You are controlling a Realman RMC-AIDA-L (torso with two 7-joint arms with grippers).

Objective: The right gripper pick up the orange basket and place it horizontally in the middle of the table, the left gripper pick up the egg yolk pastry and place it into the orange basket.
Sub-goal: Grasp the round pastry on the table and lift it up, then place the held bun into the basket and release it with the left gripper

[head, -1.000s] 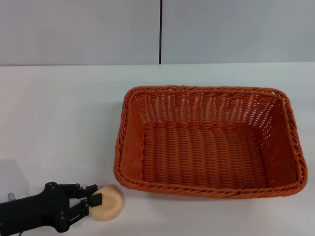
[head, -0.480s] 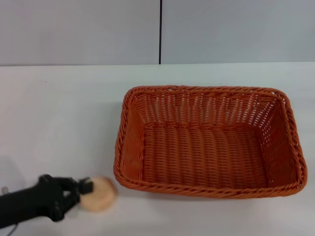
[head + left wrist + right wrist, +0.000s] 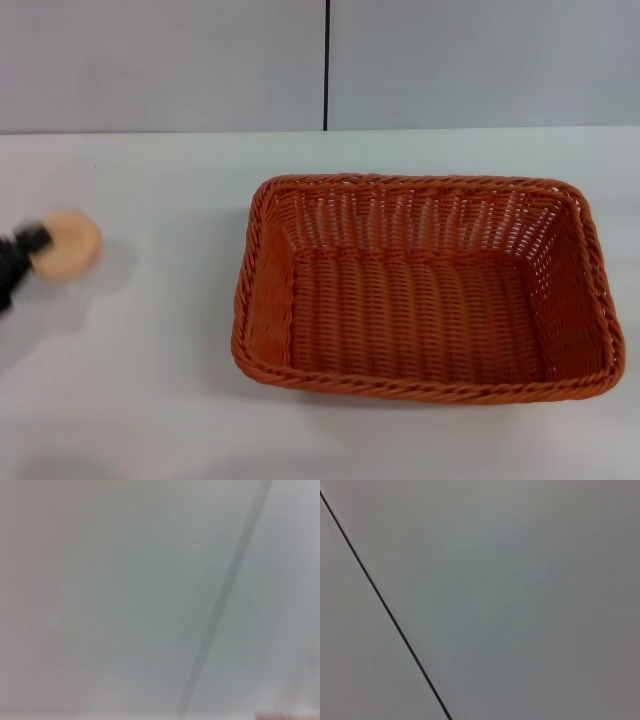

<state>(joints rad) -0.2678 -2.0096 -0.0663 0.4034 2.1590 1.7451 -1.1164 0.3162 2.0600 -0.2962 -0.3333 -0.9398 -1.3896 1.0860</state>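
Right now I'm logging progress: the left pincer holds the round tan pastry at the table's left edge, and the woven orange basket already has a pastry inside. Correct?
Not quite. In the head view the woven orange basket is empty; the only round tan pastry is at the left pincer, over the white table's left edge.

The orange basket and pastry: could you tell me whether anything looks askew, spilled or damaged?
Nothing stands out. The orange basket sits upright and empty on the table; the egg yolk pastry looks whole, held by the left gripper at the table's left edge.

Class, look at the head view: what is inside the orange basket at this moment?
Nothing shows inside the orange basket: only its woven floor and walls. The egg yolk pastry is outside it, at the left gripper. The table under the basket is bare.
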